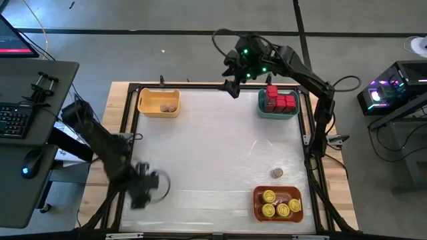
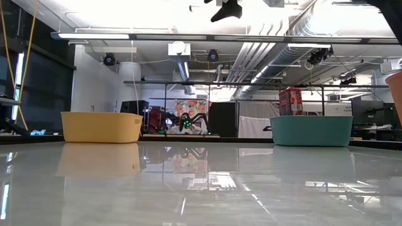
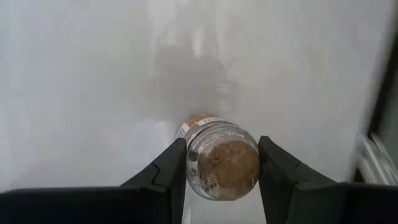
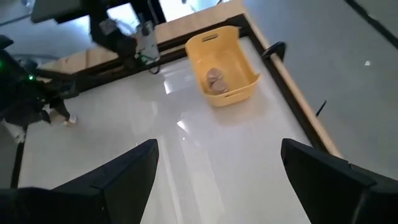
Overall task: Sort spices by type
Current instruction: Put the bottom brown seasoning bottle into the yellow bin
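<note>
Tan jar [image 3: 222, 163]: clamped between left gripper [image 3: 222, 171] fingers, over table's near-left. Second tan jar [image 1: 277, 173]: loose, near orange bin [image 1: 257, 206]. Sorted: red tins [image 1: 280, 100] in teal bin [image 1: 261, 109], yellow-lidded jars [image 1: 279, 205] in orange, two tan in yellow bin [image 1: 144, 107]. Right gripper [image 4: 217, 171]: spread wide, empty, raised over the far edge beside teal bin. Judged nearly complete

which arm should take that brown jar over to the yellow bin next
Left, probably. The left end effector is shut on a tan-brown jar. The right end effector hangs open and empty by the teal bin; the yellow bin holds similar jars.
</note>
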Controlling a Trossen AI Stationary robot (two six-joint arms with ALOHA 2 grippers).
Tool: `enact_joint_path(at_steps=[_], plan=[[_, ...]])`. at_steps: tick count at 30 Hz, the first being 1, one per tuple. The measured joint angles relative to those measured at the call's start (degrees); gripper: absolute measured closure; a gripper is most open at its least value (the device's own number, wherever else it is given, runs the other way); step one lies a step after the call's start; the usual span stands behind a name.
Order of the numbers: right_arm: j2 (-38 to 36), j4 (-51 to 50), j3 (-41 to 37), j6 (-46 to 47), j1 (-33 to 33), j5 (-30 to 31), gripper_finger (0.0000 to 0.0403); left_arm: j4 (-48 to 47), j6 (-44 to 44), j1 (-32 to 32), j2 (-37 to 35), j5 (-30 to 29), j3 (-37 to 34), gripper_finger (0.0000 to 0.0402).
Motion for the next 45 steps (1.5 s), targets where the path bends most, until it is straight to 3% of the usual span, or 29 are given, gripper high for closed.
enact_joint_path(at_steps=[3, 11, 16, 23, 28, 33, 38, 45], plan=[[0.0, 0.83, 0.0, 0.96, -1.69, -0.42, 0.0066, -4.57, 1.05, 10.55, -5.06, -4.04, 0.89, 0.0289], [0.0, 3.41, 0.0, 4.07, -6.12, -0.52, 0.0066, -5.39, 1.76, 43.99, -14.05, -10.97, 8.37, 0.0286], [0.0, 4.03, 0.0, 4.67, -7.97, -0.53, 0.0066, -7.47, 9.7, 62.83, -14.78, -14.62, 14.59, 0.029], [0.0, 3.89, 0.0, 7.18, -9.56, -0.61, 0.0066, -7.56, 22.86, 82.82, -13.29, -16.63, 15.69, 0.029], [0.0, 3.89, 0.0, 10.52, -10.22, 0.11, 0.0066, -6.79, 28.74, 90.15, -9.64, -18.93, 15.69, 0.029], [0.0, 3.87, 0.0, 12.24, -10.15, 2.09, 0.0066, -4.74, 29.24, 92.36, -6.48, -21.76, 13.38, 0.029], [0.0, 3.7, 0.0, 10.8, -10.27, 2.14, 0.0066, 1.19, 20.03, 92.19, -10.13, -17.85, 2.8, 0.029], [0.0, 3.06, 0.0, 7.31, -10.81, 2.14, 0.0066, 7.99, 3.66, 91.9, -21.5, -22.4, -6.4, 0.029]])
